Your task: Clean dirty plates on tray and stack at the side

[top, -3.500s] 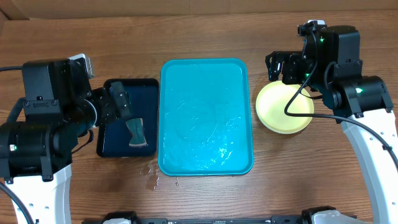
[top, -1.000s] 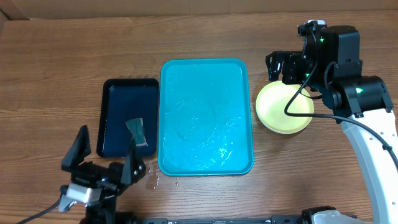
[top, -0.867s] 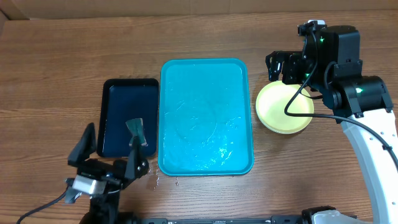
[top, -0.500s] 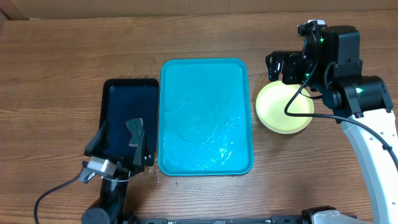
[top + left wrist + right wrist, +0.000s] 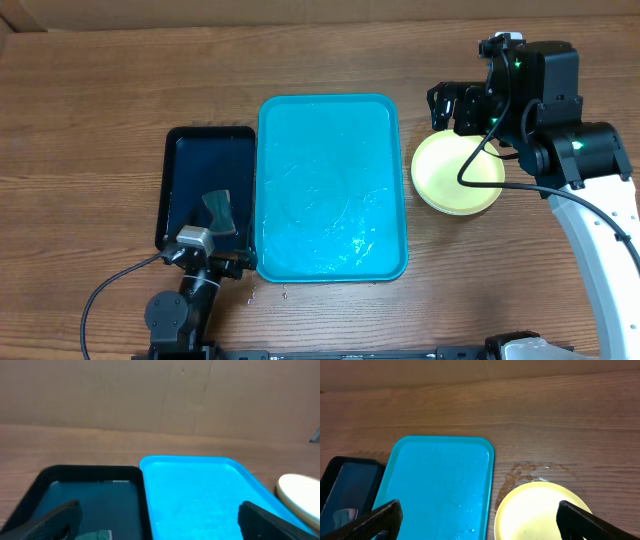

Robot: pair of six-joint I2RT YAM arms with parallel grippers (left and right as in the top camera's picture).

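overhead: one turquoise tray [image 5: 332,185] glistens wet; one pale yellow plate [image 5: 455,180] shows right of it. left gripper [image 5: 160,521] and right gripper [image 5: 477,516] gape empty.

**Left wrist view: two trays side by side, fingers spread wide**

The left gripper [image 5: 159,509] stood low over the desk [image 5: 75,442], its two dark fingers [image 5: 267,521] set far apart at the bottom corners with nothing between them. A turquoise tray [image 5: 200,491] lay ahead in the middle, its surface bare. A black tray [image 5: 90,468] sat just beside it on the left, with a small greenish item [image 5: 103,535] at its near end. A pale plate [image 5: 300,491] showed at the right edge, cut by the frame. Brown cardboard [image 5: 100,390] rose behind.
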